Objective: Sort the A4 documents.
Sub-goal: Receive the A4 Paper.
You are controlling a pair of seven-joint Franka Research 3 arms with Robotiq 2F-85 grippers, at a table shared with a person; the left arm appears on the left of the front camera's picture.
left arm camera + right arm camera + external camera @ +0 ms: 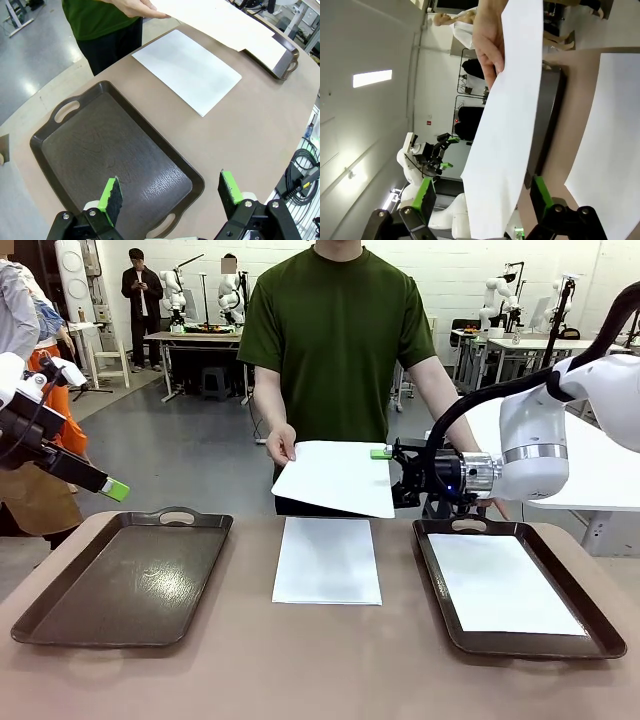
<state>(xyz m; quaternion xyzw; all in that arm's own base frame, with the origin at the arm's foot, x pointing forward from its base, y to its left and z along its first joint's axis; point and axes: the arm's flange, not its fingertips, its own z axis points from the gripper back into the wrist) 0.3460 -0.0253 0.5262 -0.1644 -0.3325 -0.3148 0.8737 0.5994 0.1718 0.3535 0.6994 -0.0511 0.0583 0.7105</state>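
While hand holds sheet, right gripper spread around its edge; left gripper spread over tray.

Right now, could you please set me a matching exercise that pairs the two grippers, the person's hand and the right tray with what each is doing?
Column one:
1. left gripper
2. right gripper
3. person's hand
4. right tray

Column two:
A. has an A4 sheet lying flat in it
B. open, raised near the left tray
C. holds up the raised A4 sheet by one edge
D. open, with a finger on either side of that sheet's opposite edge

Pairs: 1-B; 2-D; 3-C; 4-A
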